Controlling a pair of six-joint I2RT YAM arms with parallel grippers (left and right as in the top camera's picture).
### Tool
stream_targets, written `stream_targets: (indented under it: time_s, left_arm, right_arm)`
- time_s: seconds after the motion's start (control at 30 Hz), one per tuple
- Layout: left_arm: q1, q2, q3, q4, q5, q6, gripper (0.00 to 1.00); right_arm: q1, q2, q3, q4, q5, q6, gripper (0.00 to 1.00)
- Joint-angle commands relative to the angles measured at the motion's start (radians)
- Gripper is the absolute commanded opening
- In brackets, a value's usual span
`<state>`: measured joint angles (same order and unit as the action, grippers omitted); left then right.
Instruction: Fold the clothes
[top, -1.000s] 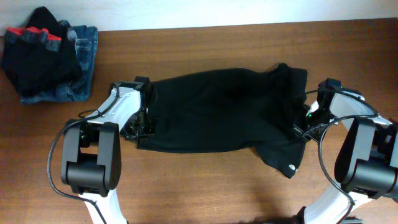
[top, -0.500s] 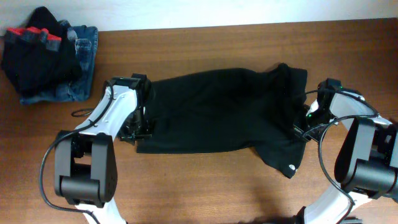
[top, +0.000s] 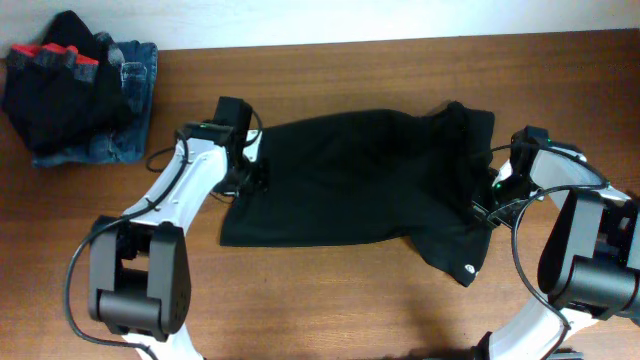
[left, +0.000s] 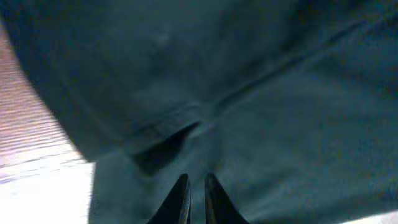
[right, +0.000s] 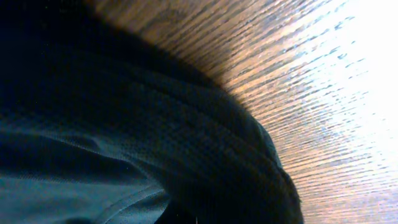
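Observation:
The black top (top: 350, 180) lies spread across the middle of the wooden table, with a small white label (top: 467, 268) at its lower right corner. My left gripper (top: 247, 172) sits at the top's left edge. In the left wrist view its fingers (left: 196, 186) are closed to a thin slit over the black fabric (left: 261, 106), with a small fold ahead of them. My right gripper (top: 488, 203) is at the top's bunched right side. In the right wrist view the fabric (right: 124, 143) mounds over the jaws and hides the fingers.
A pile of dark clothes (top: 60, 80) with red trim lies on blue jeans (top: 138, 70) at the table's back left corner. Bare wood (top: 330, 300) runs along the front of the table. A wall edge runs along the back.
My left gripper has moved from the top's lower left corner up and to the right along its left edge. That corner now lies uncovered. The right arm has not moved.

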<state>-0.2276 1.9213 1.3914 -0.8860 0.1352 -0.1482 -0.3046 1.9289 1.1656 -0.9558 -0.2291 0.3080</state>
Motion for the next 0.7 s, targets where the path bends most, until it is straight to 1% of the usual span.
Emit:
stream_targets:
  time_s: [0.0,0.17,0.27,0.33,0.67]
  left_arm:
    - [-0.005,-0.018,0.005,0.000,0.044,0.034,0.09]
    - [-0.005,0.001,-0.051,0.005,0.040,0.034,0.09]
    - [-0.005,0.020,-0.077,0.016,0.008,0.033,0.09]
    - [-0.005,0.037,-0.078,0.016,-0.013,0.033,0.09]
    - [-0.005,0.087,-0.089,-0.003,-0.012,0.033,0.09]
  right_arm:
    - [-0.022,0.043,-0.037,0.018,0.155,-0.016,0.05]
    - [-0.022,0.043,-0.037,0.018,0.154,-0.016,0.05]
    - [-0.022,0.043,-0.037,0.018,0.154,-0.016,0.05]
    - [-0.022,0.043,-0.037,0.018,0.154,-0.016,0.05]
    - [-0.022,0.043,-0.037,0.018,0.155,-0.016,0.05]
